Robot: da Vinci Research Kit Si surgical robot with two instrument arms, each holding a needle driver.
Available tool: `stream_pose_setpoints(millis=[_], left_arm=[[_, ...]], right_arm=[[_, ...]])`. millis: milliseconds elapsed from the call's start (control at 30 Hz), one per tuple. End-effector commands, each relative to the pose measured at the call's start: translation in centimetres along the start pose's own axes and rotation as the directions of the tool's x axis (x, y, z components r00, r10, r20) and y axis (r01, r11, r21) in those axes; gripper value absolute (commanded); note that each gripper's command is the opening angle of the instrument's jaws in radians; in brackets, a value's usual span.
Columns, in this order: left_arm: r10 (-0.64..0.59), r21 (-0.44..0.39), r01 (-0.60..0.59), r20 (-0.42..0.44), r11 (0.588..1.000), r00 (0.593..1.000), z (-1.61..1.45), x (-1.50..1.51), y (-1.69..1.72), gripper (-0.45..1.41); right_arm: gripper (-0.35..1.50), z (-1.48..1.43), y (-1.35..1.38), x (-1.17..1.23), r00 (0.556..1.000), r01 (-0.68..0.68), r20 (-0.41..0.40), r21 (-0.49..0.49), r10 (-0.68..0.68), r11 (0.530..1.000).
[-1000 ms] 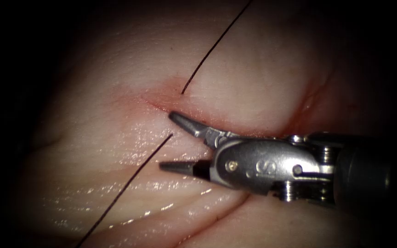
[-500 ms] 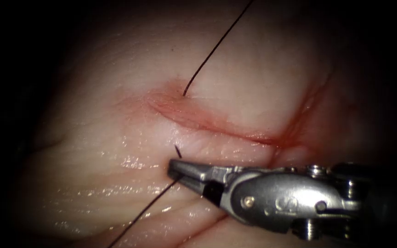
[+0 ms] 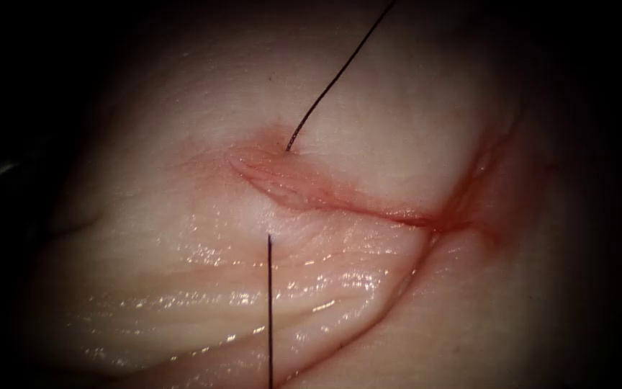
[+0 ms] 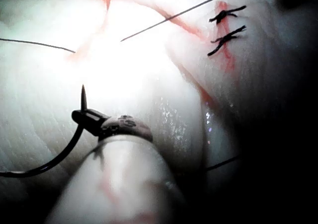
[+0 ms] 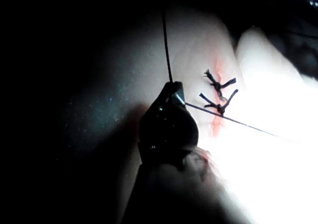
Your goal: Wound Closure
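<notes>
Left end effector (image 4: 88,117) clamped on curved needle (image 4: 64,152) just behind its point, needle clear of tissue (image 3: 145,274). Right end effector (image 5: 174,92) closed on thread (image 3: 269,310), taut and straight from near the cut's (image 3: 340,202) left end.

Several cuts cross the tissue (image 3: 181,288). Two thread strands (image 3: 336,75) leave it. Beyond the left tool (image 4: 92,120) holding one needle (image 4: 59,157) lie two knotted stitches (image 4: 226,25).
</notes>
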Motion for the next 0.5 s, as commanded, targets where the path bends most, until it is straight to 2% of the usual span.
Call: stream_pose_setpoints(millis=[33, 67, 100, 133, 167, 233, 400, 433, 500], left_arm=[[0.001, 0.001, -0.001, -0.001, 1.000, 1.000, 0.07, -0.01, 0.04, -0.45], [0.003, -0.001, -0.003, 0.001, 1.000, 1.000, 0.08, -0.01, 0.05, -0.45], [0.005, -0.003, -0.005, 0.001, 1.000, 1.000, 0.09, -0.03, 0.05, -0.45], [0.007, -0.004, -0.007, 0.002, 1.000, 1.000, 0.09, -0.03, 0.06, -0.45], [0.007, -0.003, -0.007, 0.003, 1.000, 1.000, 0.10, -0.04, 0.06, -0.45], [0.009, -0.004, -0.009, 0.005, 1.000, 1.000, 0.11, -0.05, 0.06, -0.45], [0.005, -0.005, -0.005, 0.011, 1.000, 1.000, 0.11, -0.10, 0.03, -0.45], [0.029, 0.008, -0.029, 0.033, 1.000, 0.999, 0.10, -0.13, 0.00, -0.45], [0.055, 0.016, -0.056, 0.061, 0.998, 0.997, 0.09, -0.18, -0.05, -0.45]], right_arm=[[-0.35, 0.11, 0.01, 0.02, 1.000, -0.003, -0.010, 0.003, 0.003, 1.000], [-0.35, 0.12, 0.04, 0.02, 1.000, -0.007, -0.016, 0.002, 0.007, 1.000], [0.67, 0.13, 0.18, -0.01, 0.999, -0.023, -0.028, -0.022, 0.022, 0.999], [0.96, 0.12, 0.25, -0.03, 0.999, -0.032, -0.037, -0.039, 0.031, 0.999], [1.11, 0.10, 0.33, -0.05, 0.998, -0.043, -0.044, -0.055, 0.041, 0.998], [1.25, 0.02, 0.53, -0.11, 0.996, -0.075, -0.056, -0.078, 0.071, 0.994], [1.30, -0.23, 1.01, -0.27, 0.995, -0.086, -0.068, -0.134, 0.078, 0.987], [1.31, -0.31, 1.16, -0.34, 0.994, -0.089, -0.073, -0.157, 0.079, 0.984], [1.33, -0.38, 1.29, -0.42, 0.995, -0.088, -0.068, -0.169, 0.078, 0.982]])
